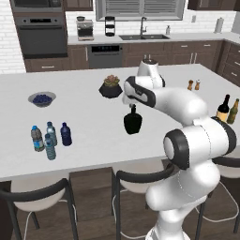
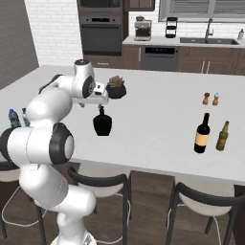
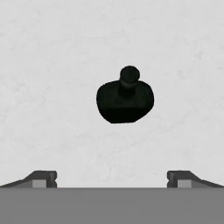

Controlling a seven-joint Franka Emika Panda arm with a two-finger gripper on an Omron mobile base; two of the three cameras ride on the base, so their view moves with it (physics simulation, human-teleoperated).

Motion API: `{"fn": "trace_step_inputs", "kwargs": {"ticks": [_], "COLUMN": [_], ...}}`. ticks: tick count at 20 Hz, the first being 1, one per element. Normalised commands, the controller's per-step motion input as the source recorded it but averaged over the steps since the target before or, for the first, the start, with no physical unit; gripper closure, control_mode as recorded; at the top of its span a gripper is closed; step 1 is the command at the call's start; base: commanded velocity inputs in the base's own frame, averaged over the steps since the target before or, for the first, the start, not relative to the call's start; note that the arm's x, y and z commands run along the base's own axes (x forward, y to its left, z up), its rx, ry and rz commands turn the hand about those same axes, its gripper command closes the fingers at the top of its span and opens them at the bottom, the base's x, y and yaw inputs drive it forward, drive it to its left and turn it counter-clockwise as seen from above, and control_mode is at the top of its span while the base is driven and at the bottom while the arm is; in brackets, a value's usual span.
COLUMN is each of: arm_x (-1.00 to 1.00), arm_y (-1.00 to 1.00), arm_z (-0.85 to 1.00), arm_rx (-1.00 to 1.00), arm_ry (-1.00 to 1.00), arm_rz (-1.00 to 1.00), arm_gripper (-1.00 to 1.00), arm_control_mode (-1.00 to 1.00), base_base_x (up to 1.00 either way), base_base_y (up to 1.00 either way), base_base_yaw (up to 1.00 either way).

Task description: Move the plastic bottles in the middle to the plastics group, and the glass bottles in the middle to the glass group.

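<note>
The hand view looks straight down on the squat black bottle [image 3: 124, 100], which stands upright on the pale, faintly mottled countertop [image 3: 52, 65]. Its round cap sits above a wide dark belly. The gripper [image 3: 112, 178] hangs above it with its jaws spread wide, one fingertip [image 3: 41, 177] at each lower side, both well apart from the bottle.

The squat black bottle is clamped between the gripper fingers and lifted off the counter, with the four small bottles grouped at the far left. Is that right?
Not quite. The squat black bottle stands free on the counter; in the hand view the gripper hangs open above it, its fingertips wide apart and touching nothing. The four small bottles are indeed grouped at the far left, as the left base view shows.
</note>
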Motion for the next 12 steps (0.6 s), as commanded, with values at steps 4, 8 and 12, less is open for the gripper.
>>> {"fn": "trace_step_inputs", "kwargs": {"ticks": [4, 8, 12], "arm_x": [0.03, 0.0, 0.03], "arm_y": [0.0, 0.0, 0.0], "arm_z": [-0.17, -0.33, -0.22], "arm_rx": [0.0, 0.0, 0.0], "arm_ry": [-0.23, -0.21, -0.1], "arm_rz": [0.0, 0.0, 0.0], "arm_gripper": [-1.0, -1.0, -1.0], "arm_control_mode": [-1.0, -1.0, -1.0], "base_base_x": [0.0, 0.0, 0.0], "base_base_y": [0.0, 0.0, 0.0], "base_base_yaw": [0.0, 0.0, 0.0]}}
